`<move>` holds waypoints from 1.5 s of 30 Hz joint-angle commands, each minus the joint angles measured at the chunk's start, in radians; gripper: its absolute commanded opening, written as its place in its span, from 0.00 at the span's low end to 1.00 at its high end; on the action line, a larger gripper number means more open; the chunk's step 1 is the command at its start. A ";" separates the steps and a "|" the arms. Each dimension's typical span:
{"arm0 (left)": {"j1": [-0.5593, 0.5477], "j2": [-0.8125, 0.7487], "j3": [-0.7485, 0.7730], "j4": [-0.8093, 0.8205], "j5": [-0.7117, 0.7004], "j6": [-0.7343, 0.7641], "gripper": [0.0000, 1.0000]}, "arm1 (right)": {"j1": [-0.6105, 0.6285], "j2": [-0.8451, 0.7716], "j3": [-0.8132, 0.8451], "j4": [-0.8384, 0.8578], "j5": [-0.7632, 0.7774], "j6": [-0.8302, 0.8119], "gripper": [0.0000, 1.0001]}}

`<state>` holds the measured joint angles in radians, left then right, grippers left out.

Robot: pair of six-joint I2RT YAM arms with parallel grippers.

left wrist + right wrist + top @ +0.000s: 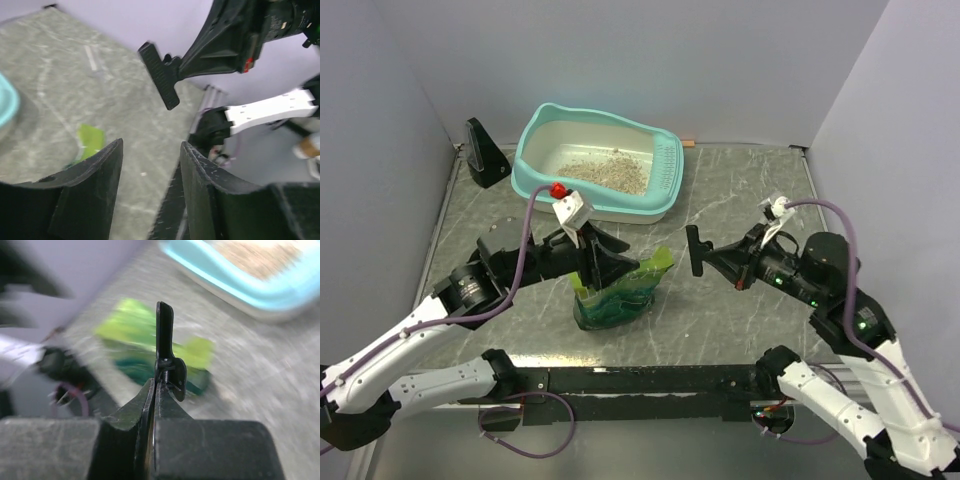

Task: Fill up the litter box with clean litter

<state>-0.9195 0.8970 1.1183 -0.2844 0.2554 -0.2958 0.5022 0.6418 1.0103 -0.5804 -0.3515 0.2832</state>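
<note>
At the far side of the worktop (pixel 740 190), the litter box (pixel 582 132) holds a patch of clean litter (pixel 605 172). My left jaws stand apart and empty high above the green pouch. My right jaws are clamped on a black clip (pixel 693 250).

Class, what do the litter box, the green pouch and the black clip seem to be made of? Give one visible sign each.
Litter box: moulded plastic, smooth, slightly glossy; rounded one-piece rim.
Green pouch: likely printed plastic film; creased, shiny.
Black clip: probably matt hard plastic with a metal spring, seen at its hinge.
</note>
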 commanded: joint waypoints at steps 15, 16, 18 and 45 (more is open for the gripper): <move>-0.001 -0.087 -0.158 0.395 0.110 -0.422 0.62 | 0.341 0.127 0.206 0.033 -0.155 -0.101 0.00; -0.001 -0.096 -0.172 0.401 0.110 -0.425 0.62 | 0.346 0.128 0.208 0.039 -0.156 -0.098 0.00; 0.001 -0.104 -0.183 0.403 0.098 -0.430 0.62 | 0.354 0.133 0.202 0.071 -0.164 -0.085 0.00; -0.001 -0.125 -0.216 0.419 0.131 -0.390 0.20 | 0.395 0.209 0.220 0.183 -0.161 -0.033 0.00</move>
<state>-0.9184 0.7826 0.9031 0.0742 0.3622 -0.6994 0.8898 0.8455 1.1862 -0.4610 -0.5137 0.2417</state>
